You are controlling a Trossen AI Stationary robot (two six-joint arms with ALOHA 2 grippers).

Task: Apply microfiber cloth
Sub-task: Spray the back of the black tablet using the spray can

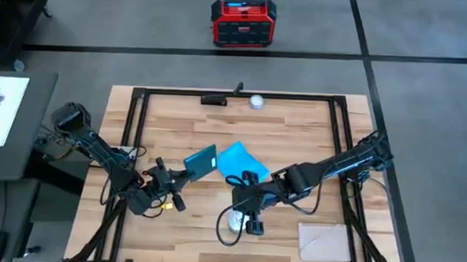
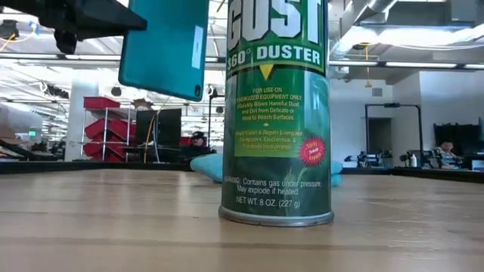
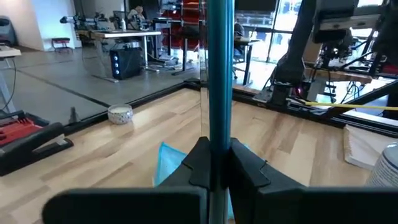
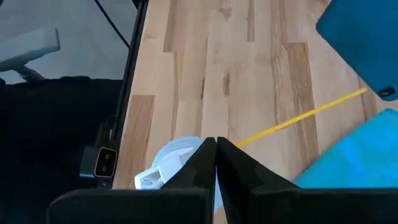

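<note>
The left pincer [image 3: 214, 168] is clamped on the edge of the tablet [image 1: 200, 161], holding it up off the bench [image 1: 296, 134], teal back showing. The cloth [image 1: 240, 160] lies flat on the bench just beside the tablet, near the middle. The right pincer [image 4: 216, 163] hangs over the near side by the duster can [image 2: 277, 113], its fingers pressed together on nothing, close to the cloth's edge.

The green spray can [image 2: 276, 113] near the worktop's front edge reads "360° DUSTER", "NET WT. 8 OZ. (227 g)" and "Contains gas under pressure."
</note>
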